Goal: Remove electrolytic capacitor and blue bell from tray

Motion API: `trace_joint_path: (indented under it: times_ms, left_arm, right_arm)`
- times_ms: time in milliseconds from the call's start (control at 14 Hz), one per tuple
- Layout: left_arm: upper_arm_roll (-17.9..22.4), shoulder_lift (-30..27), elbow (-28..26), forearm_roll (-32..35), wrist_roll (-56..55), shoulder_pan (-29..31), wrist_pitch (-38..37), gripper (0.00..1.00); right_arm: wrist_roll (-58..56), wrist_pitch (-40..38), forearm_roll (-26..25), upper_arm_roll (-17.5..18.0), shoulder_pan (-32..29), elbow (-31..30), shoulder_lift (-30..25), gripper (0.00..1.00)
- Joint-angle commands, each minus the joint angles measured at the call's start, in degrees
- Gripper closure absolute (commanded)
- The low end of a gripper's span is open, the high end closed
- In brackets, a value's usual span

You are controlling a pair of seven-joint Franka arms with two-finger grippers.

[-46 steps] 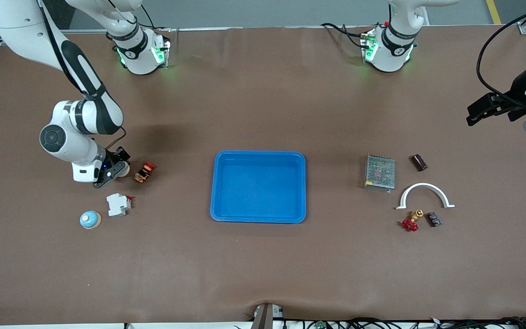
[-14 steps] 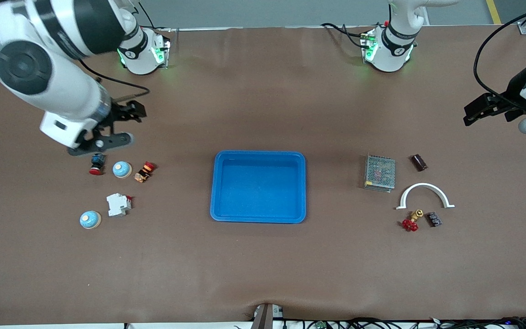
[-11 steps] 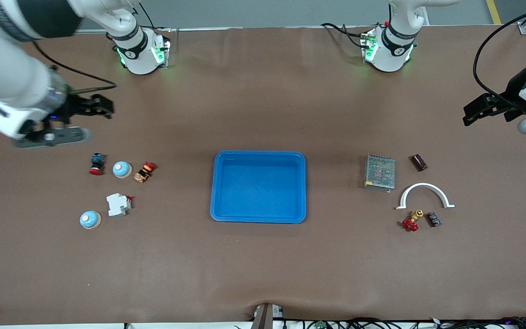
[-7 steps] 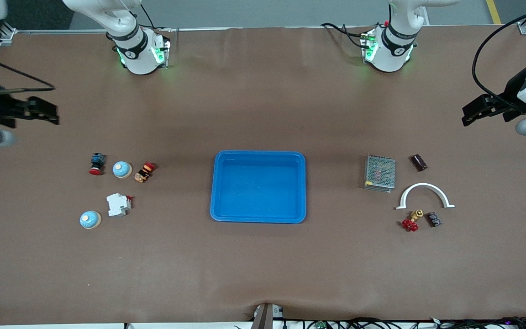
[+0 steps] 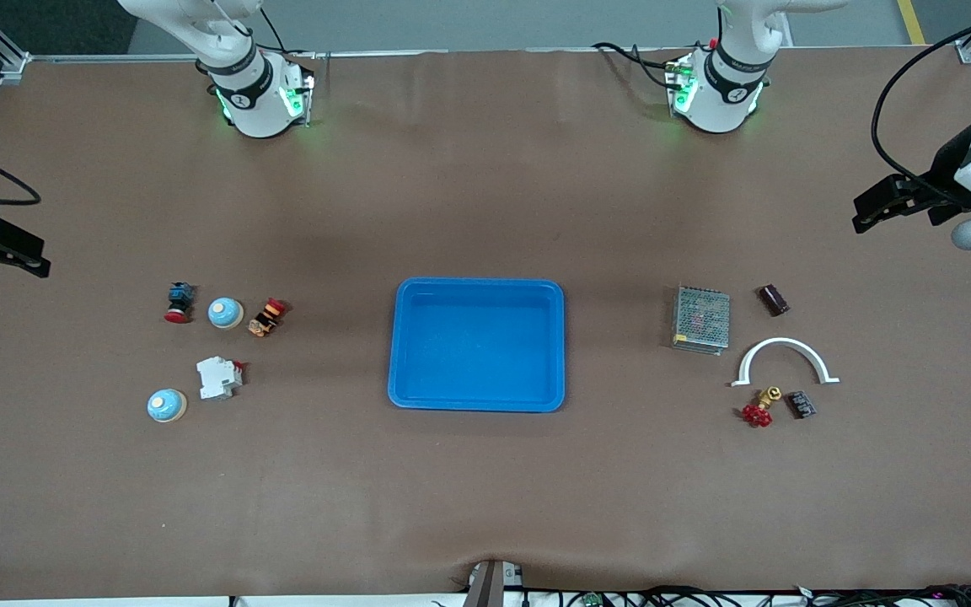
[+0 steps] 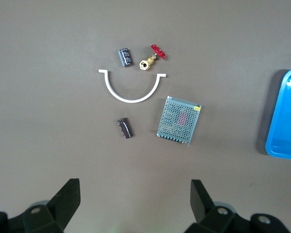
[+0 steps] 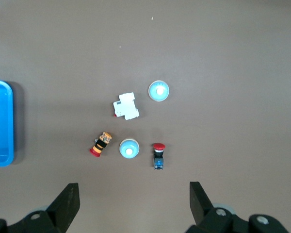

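Right hand and left hand hang spread wide and empty, each high over its own end of the table, at the two side edges of the front frame. The tray sits mid-frame with nothing in it.

One bell rests toward the right arm's end, between a red button and an orange part. A second bell lies lower in the frame, beside a white breaker.

One capacitor lies toward the left arm's end, beside a mesh box. A second capacitor lies lower, next to a red valve, under a white arch.

By this layout the job looks done, so the main risk is any further reach. A hand coming down on the tight row around the bell could nudge the button or the orange part. The capacitors, being round, could roll if brushed. With two bells and two capacitors on the table, a fresh pick could also take the wrong one.
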Motion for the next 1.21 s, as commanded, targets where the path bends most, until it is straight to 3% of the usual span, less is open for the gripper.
trace_joint_path:
  times_ms: [0,214,429,1143]
  left_arm:
    - [-0.2,-1.2,-1.2,-0.4,0.3,0.3,1.1,0.0]
    - [-0.2,-1.2,-1.1,-0.4,0.3,0.4,1.1,0.0]
    - [-0.1,-1.2,-1.1,-0.4,0.3,0.4,1.0,0.0]
    - [0.3,-2.3,1.4,-0.5,1.6,0.6,-0.9,0.0]
  right_arm:
    - [0.1,0.3,0.1,0.4,-0.3,-3.2,-1.9,0.0]
    - [1.2,2.1,0.5,0.4,-0.1,-9.2,-7.2,0.0]
    - [5.2,8.0,0.7,0.7,0.3,-20.7,-15.3,0.0]
    - [5.2,9.1,1.1,0.8,0.2,-19.8,-15.5,0.0]
